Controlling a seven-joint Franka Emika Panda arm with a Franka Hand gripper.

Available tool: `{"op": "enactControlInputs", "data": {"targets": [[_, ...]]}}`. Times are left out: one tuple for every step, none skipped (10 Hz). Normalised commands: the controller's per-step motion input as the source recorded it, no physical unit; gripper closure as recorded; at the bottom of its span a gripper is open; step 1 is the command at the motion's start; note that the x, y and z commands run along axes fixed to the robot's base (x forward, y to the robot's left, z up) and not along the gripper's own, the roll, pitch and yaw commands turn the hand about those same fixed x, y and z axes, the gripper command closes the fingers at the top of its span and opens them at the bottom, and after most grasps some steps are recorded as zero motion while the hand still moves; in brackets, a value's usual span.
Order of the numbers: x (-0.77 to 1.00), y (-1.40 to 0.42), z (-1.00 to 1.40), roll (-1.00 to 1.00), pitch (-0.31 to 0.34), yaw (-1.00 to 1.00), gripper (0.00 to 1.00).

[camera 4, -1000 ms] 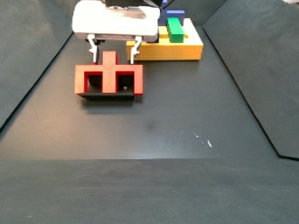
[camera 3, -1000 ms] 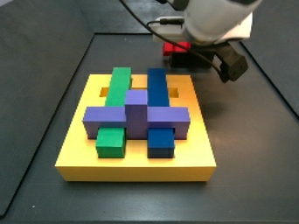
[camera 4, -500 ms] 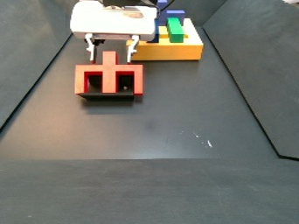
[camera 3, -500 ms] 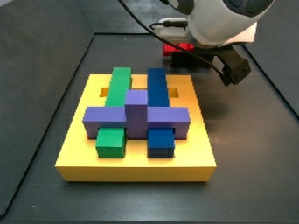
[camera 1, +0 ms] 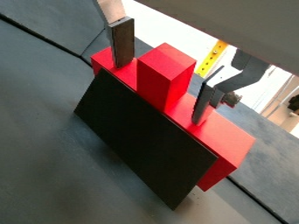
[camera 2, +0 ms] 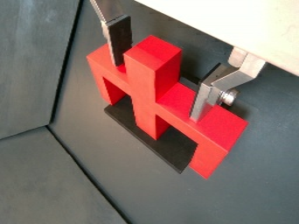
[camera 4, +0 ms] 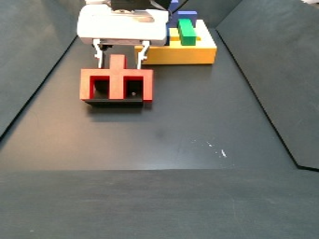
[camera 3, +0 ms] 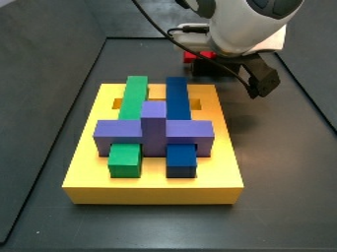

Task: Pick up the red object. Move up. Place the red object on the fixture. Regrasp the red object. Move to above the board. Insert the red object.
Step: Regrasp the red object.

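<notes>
The red object (camera 4: 116,84) sits in the fixture (camera 4: 115,102) on the tabletop (camera 4: 162,159), left of the board (camera 4: 185,51) in that side view. The hand (camera 2: 162,70) has barely moved over the last second: it still hangs with its fingers (camera 2: 118,40) spread either side of the red centre stub, not touching it. Placement looks finished; the regrasp has not closed yet.

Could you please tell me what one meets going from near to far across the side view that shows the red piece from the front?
Red object on the fixture → gripper above it → the board.
</notes>
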Motion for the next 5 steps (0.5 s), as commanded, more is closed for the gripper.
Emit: {"op": "enactControlInputs", "data": {"targets": [[0.0,0.01,0.05,-0.1,0.0,0.0,0.0],[0.0,0.0,0.13,-0.01,0.0,0.05,0.0],[0.0,0.0,0.02,0.0,0.0,0.01,0.0],[0.0,0.0,0.0,0.01,0.0,0.0,0.0],[0.0,0.03,0.0,0.04,0.0,0.01,0.0]]}}
